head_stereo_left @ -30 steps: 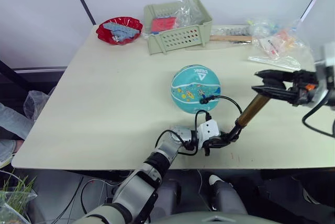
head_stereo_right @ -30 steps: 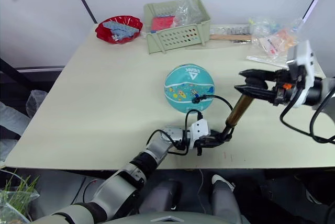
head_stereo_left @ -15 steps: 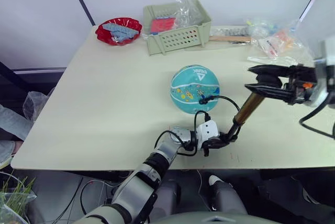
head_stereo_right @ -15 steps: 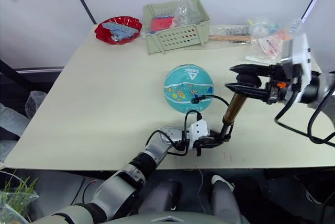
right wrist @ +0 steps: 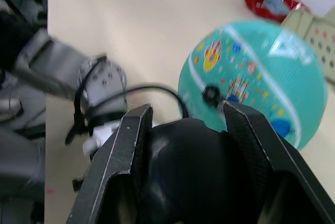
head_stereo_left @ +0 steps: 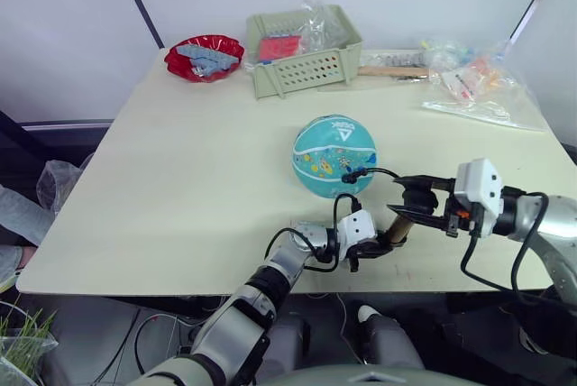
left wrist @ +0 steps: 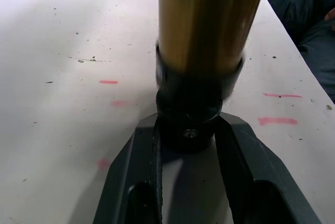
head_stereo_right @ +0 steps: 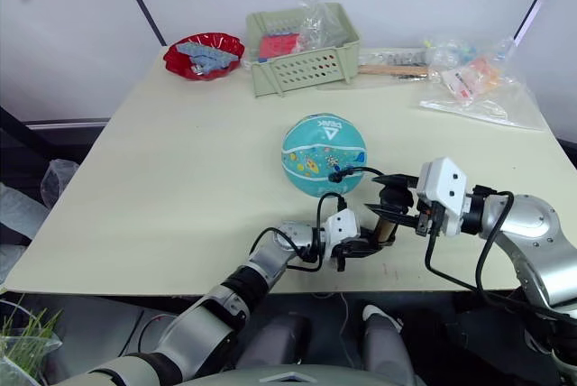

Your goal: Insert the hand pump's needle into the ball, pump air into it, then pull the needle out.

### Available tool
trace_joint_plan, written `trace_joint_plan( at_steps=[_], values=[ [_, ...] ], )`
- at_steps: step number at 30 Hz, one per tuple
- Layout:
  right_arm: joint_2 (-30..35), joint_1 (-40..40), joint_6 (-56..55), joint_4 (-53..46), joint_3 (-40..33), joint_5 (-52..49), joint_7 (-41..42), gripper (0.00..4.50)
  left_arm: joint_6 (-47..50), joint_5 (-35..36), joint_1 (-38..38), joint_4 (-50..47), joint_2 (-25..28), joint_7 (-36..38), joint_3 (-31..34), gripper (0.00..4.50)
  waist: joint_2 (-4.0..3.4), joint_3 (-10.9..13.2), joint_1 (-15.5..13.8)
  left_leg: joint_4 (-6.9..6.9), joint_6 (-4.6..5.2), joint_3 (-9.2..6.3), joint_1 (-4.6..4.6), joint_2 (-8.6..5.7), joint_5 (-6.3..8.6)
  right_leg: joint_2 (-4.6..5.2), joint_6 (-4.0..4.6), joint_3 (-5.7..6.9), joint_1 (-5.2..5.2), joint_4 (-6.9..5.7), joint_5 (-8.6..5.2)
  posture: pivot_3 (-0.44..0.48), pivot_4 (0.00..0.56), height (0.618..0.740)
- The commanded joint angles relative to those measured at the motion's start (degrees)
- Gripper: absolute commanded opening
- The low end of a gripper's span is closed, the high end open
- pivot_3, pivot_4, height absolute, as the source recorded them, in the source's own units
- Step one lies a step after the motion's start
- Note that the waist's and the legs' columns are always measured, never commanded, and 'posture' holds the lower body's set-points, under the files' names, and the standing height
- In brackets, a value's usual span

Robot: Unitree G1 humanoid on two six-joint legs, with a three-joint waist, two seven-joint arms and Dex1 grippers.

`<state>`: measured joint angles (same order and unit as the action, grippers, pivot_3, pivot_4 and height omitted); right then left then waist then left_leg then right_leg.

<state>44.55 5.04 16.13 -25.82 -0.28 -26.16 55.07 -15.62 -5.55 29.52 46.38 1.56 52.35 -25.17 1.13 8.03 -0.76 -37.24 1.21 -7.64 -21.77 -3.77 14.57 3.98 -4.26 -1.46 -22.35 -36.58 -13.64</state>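
The teal ball (head_stereo_left: pixel 334 153) sits mid-table. The hand pump (head_stereo_left: pixel 397 228) stands tilted near the front edge, just right of the ball, with only a short gold stretch showing. My left gripper (head_stereo_left: pixel 380 243) is shut on its black bottom cap (left wrist: pixel 189 110), fingers (left wrist: pixel 140 171) on either side. My right gripper (head_stereo_left: pixel 403 201) is shut on the black T-handle (right wrist: pixel 192 167), low over the pump. The thin black hose (head_stereo_left: pixel 377 170) loops from the pump to a black fitting (right wrist: pixel 211 96) pressed on the ball. The needle is hidden in the ball.
At the back stand a red bowl (head_stereo_left: pixel 206 54) and a green basket (head_stereo_left: pixel 306 50). Plastic bags (head_stereo_left: pixel 478 87) and a wooden stick (head_stereo_left: pixel 392 70) lie at the back right. The pump's base is close to the table's front edge (head_stereo_left: pixel 424 280).
My right gripper has come down and to the left with the handle, toward the left gripper. The visible gold length of the pump has shrunk. Ball and left gripper stay put.
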Motion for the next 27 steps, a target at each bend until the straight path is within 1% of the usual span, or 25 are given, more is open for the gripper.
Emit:
trace_joint_plan(
  at_steps=[1,6,8,11,19,24,26,27],
  values=[
    [-0.2,0.0,1.0,-1.5,-0.5,-2.6,1.5,1.67,2.3,-2.6,-2.0,6.0,1.2,-0.8,-0.8,1.05,-0.02,0.0,0.0,0.00,0.00,0.00,0.00,0.00,0.00,0.00,0.00,0.00,0.00,0.00,0.00,0.000,0.150,0.740],
    [0.7,2.4,2.9,-2.4,-4.9,-7.2,2.7,1.67,1.8,-3.0,-2.0,6.6,1.2,-1.2,-1.1,1.05,-0.10,0.1,-0.1,-0.01,0.00,0.00,-0.04,-0.03,0.00,0.03,0.01,-0.01,-0.01,0.00,0.01,0.000,0.150,0.740],
    [1.9,4.7,4.4,-3.0,-9.0,-11.5,3.9,1.67,0.8,-4.5,-1.7,7.0,1.6,-2.0,-2.1,1.05,-0.19,0.1,-0.1,-0.01,0.00,0.00,-0.05,-0.03,0.00,0.03,0.02,0.00,-0.01,0.01,0.01,0.000,0.150,0.740],
    [5.8,9.6,8.7,-3.9,-14.8,-18.7,5.2,1.67,0.1,-4.9,-1.5,8.0,1.5,-2.5,-2.2,1.05,-0.40,0.3,-0.1,-0.06,0.01,0.02,-0.09,-0.04,-0.01,0.05,0.00,-0.01,-0.02,0.01,0.02,0.000,0.150,0.740],
    [13.0,16.7,17.9,-2.5,-23.4,-30.8,4.7,1.67,-0.9,-5.2,-1.4,9.1,1.4,-2.7,-2.3,1.05,-0.42,0.4,-0.1,-0.09,0.01,0.01,-0.15,-0.03,-0.01,0.09,-0.01,0.01,-0.03,0.02,0.02,0.000,0.150,0.740],
    [14.6,19.9,21.7,-2.0,-23.6,-34.1,3.5,1.67,-1.5,-5.8,-1.1,9.2,1.7,-2.6,-3.0,1.05,-0.41,0.4,-0.2,-0.10,0.01,-0.02,-0.19,-0.02,-0.01,0.10,0.00,0.04,-0.05,0.02,0.02,0.000,0.150,0.740],
    [13.9,19.1,22.0,-2.6,-22.4,-33.1,3.0,1.67,-1.7,-5.8,-1.0,9.3,1.7,-2.6,-3.1,1.05,-0.42,0.4,-0.2,-0.10,0.01,-0.01,-0.25,-0.03,-0.01,0.11,0.01,0.02,-0.11,0.02,0.03,0.000,0.150,0.740],
    [13.6,16.8,20.9,-3.1,-20.2,-30.0,3.8,1.67,-1.7,-5.7,-1.0,9.5,1.6,-2.6,-3.1,1.05,-0.41,0.4,-0.2,-0.10,0.02,0.00,-0.26,-0.03,-0.01,0.12,0.03,0.02,-0.13,0.02,0.04,0.000,0.150,0.740]
  ],
)
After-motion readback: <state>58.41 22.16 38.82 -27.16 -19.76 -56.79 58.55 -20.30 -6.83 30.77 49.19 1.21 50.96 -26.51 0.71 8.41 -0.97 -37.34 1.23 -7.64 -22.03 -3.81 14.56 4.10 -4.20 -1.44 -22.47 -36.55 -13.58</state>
